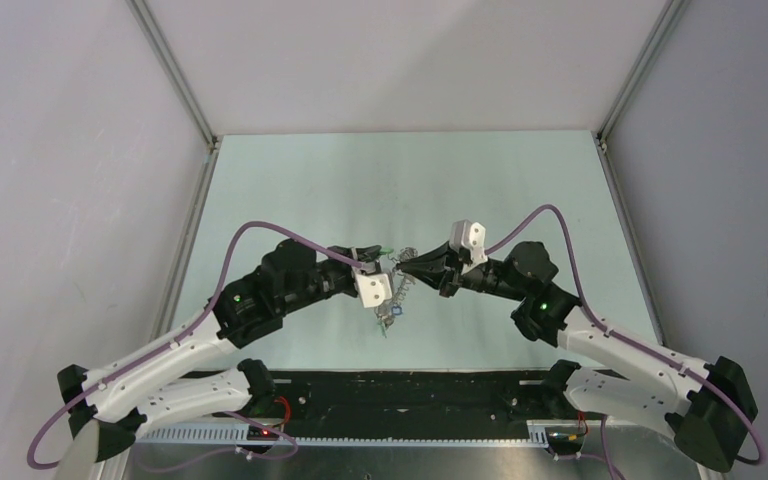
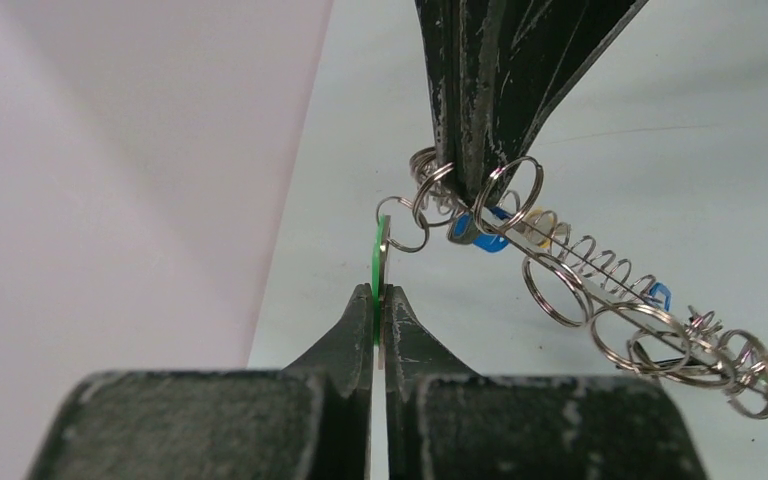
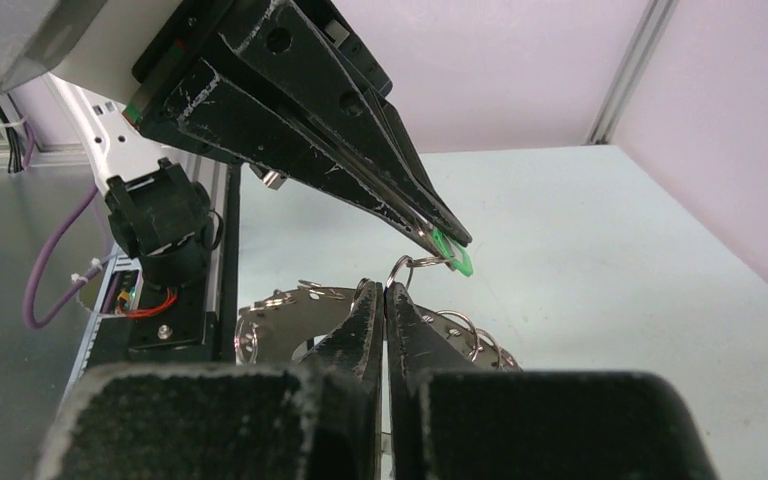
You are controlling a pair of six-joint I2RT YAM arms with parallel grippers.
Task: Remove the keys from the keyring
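Your left gripper (image 2: 380, 298) is clamped on a flat green plastic key tag (image 2: 381, 250); your right gripper (image 2: 472, 188) is pinched shut on the wide flat grey metal keyring (image 3: 278, 318); the coloured-headed keys (image 2: 482, 236) hang between them above the pale counter (image 1: 360, 180).
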